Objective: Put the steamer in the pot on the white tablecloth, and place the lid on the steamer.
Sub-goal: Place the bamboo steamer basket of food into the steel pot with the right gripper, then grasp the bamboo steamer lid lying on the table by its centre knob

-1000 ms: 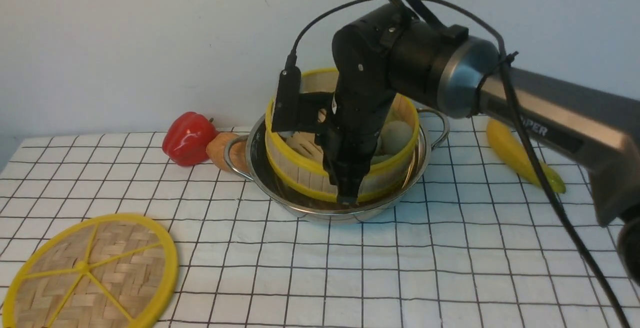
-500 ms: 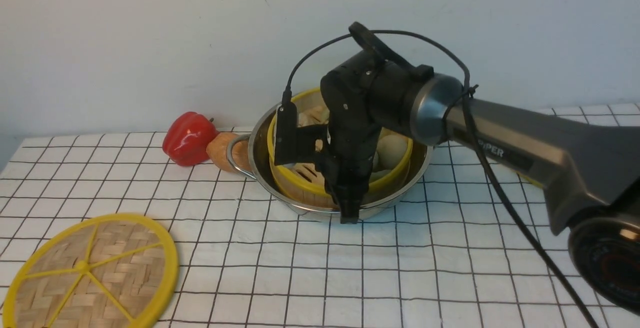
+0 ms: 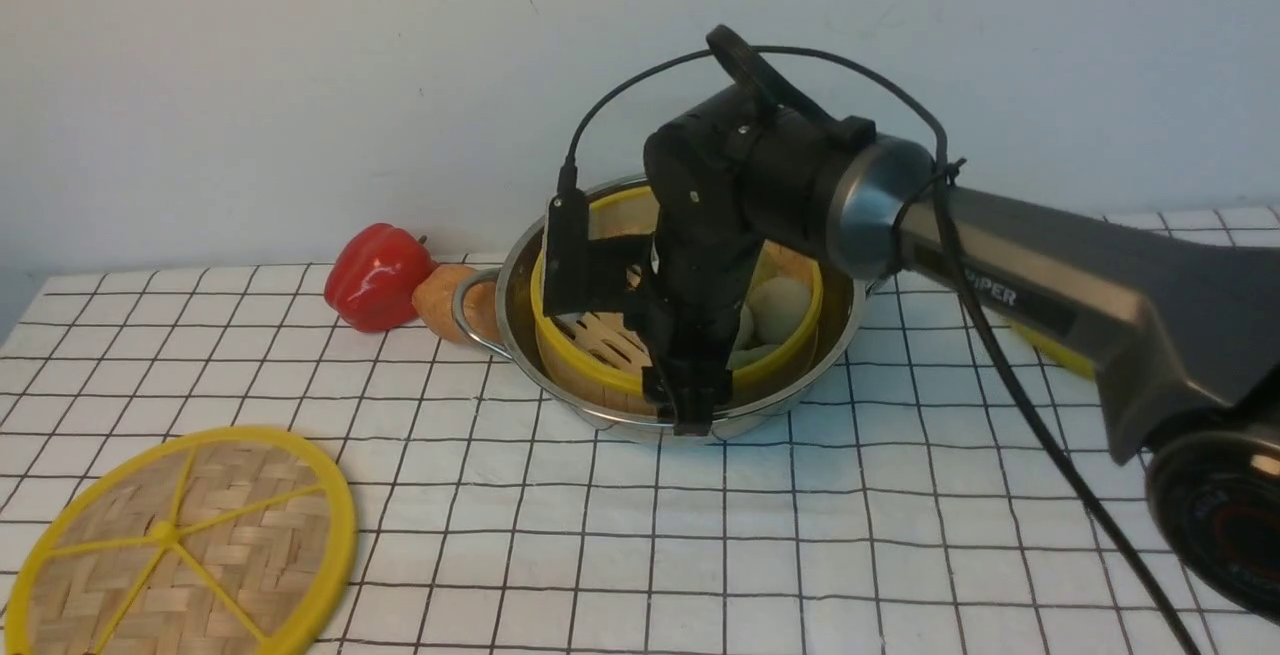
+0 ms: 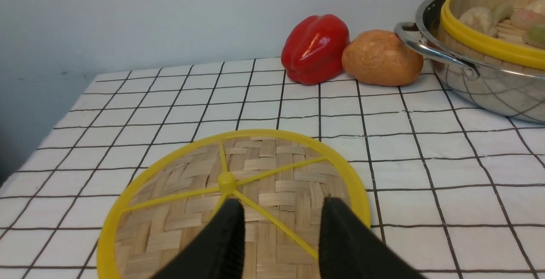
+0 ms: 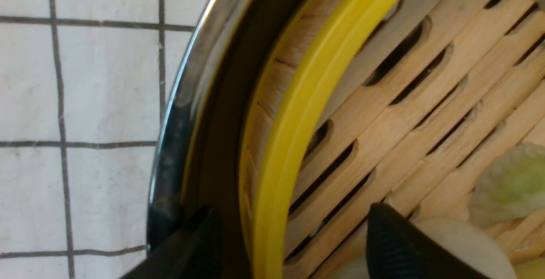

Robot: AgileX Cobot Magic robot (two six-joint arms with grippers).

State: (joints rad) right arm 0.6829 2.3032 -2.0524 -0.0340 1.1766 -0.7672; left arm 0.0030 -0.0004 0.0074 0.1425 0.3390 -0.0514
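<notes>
The steamer [image 3: 585, 367] sits inside the pot [image 3: 600, 419] on the white tablecloth [image 3: 800, 535], with pale buns and greens on its slatted floor [image 5: 383, 113]. My right gripper [image 5: 294, 217] is open and straddles the steamer's near wall. One finger is down between the pot wall [image 5: 174, 142] and the basket, the other is inside by a white bun, and neither presses the yellow rim. The lid [image 3: 180, 540] lies flat at the front left. My left gripper [image 4: 281, 211] hovers part open just short of the lid [image 4: 234, 185]; it is out of the front view.
A red pepper [image 3: 375, 275] and a brown bread roll [image 3: 445, 300] sit against the pot's left handle. A yellow fruit [image 3: 1050, 355] lies behind my right arm. The wall stands close behind the pot.
The right arm lowered the tilted steamer down into the pot until it sat level. The right jaws then spread off its wall. The lid and the left gripper have not moved.
</notes>
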